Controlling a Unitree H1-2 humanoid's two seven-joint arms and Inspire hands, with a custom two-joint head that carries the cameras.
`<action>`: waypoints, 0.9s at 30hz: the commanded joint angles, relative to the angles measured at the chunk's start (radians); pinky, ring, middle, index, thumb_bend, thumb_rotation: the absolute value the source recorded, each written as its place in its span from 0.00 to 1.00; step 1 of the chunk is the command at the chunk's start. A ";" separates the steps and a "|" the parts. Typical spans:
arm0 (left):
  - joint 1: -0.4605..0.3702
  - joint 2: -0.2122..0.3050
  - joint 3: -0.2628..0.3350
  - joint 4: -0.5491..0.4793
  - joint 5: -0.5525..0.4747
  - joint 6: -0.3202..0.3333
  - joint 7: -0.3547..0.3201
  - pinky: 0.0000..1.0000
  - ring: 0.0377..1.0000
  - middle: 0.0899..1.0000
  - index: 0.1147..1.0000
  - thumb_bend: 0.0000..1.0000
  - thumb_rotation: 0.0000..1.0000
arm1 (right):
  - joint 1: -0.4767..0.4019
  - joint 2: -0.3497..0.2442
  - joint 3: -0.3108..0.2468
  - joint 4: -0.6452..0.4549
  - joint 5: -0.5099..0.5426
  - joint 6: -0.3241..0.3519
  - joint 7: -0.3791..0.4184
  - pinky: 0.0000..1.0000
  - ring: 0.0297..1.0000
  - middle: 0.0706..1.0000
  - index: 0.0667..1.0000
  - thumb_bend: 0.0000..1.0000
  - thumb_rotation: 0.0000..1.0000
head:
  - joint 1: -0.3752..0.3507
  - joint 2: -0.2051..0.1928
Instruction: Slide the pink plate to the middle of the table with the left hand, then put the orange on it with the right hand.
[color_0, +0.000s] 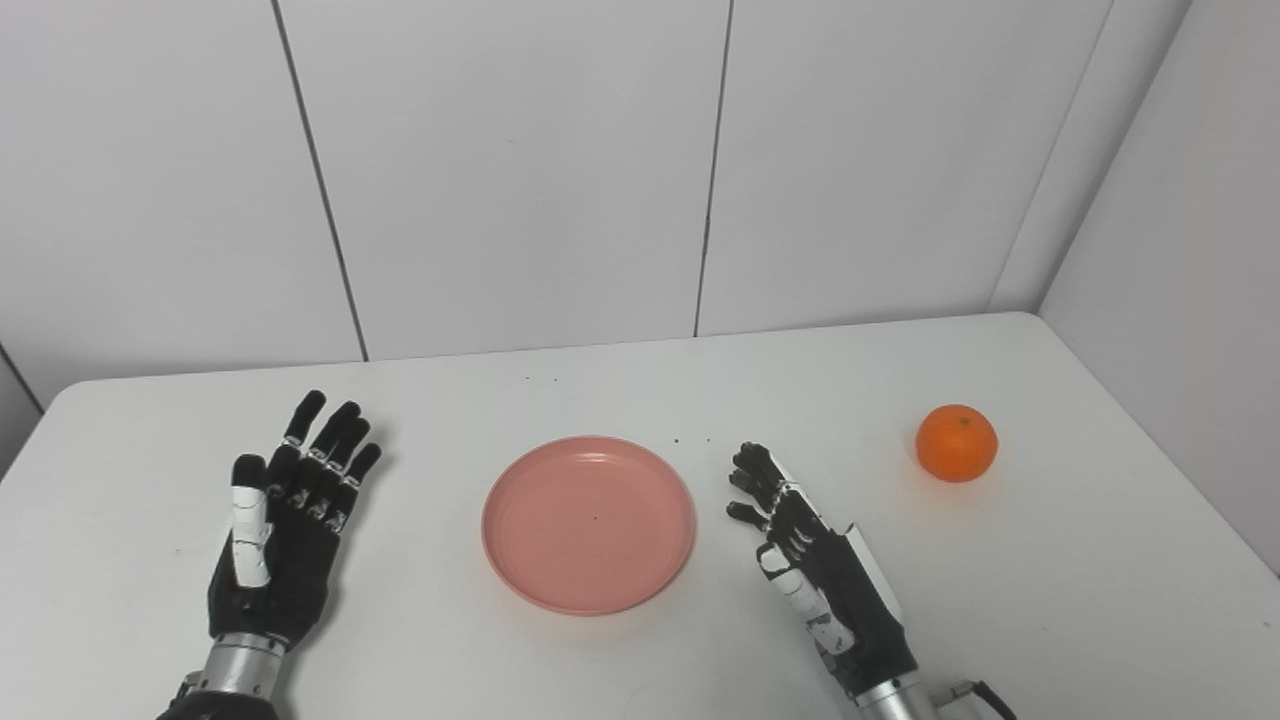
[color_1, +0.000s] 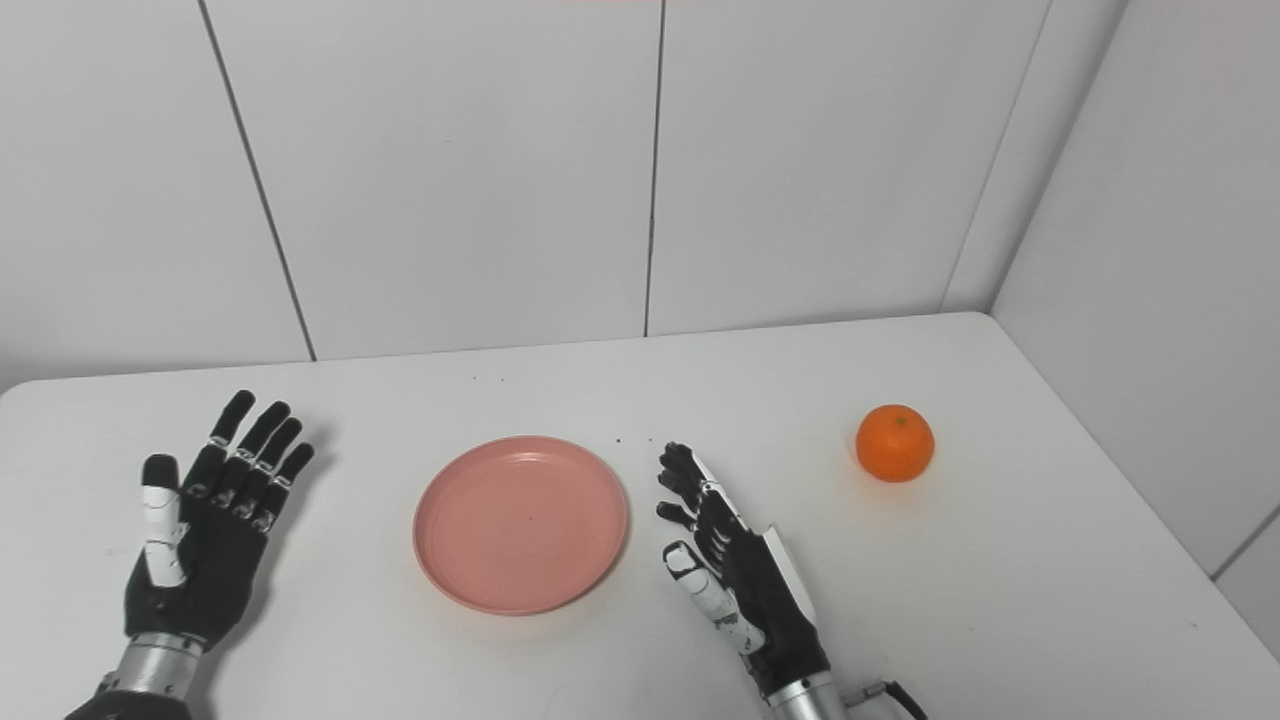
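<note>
Left eye view: a smooth white table (color_0: 640, 660) with rounded far corners stands against white panelled walls (color_0: 500, 170) split by dark vertical seams. A round, shallow pink plastic plate (color_0: 589, 523) lies near the table's middle. The black left hand (color_0: 285, 530) rests palm up, fingers spread, holding nothing.

Right eye view: the black right hand (color_1: 730, 565), fingers apart and empty, sits just right of the plate. The small round orange (color_1: 895, 443) lies well apart to its right, near the side wall (color_1: 1150, 250).
</note>
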 joint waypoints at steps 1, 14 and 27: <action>0.069 -0.029 -0.006 0.089 0.002 -0.030 -0.031 0.93 0.93 0.87 0.93 0.87 0.71 | 0.043 -0.015 -0.018 0.102 -0.049 -0.062 -0.040 0.86 0.92 0.92 0.92 0.81 0.84 | -0.006 -0.008; 0.068 -0.042 -0.056 0.087 0.106 -0.044 0.020 0.97 0.95 0.89 0.94 0.76 0.74 | 0.033 -0.061 -0.076 -0.168 -0.309 -0.052 -0.148 0.83 0.91 0.92 0.88 0.77 0.85 | -0.059 -0.048; 0.048 -0.146 -0.073 0.141 0.194 -0.163 0.094 1.00 0.96 0.93 0.93 0.81 0.67 | -0.010 -0.123 -0.171 -0.324 -0.417 -0.024 -0.168 0.80 0.88 0.90 0.89 0.74 0.84 | -0.076 -0.078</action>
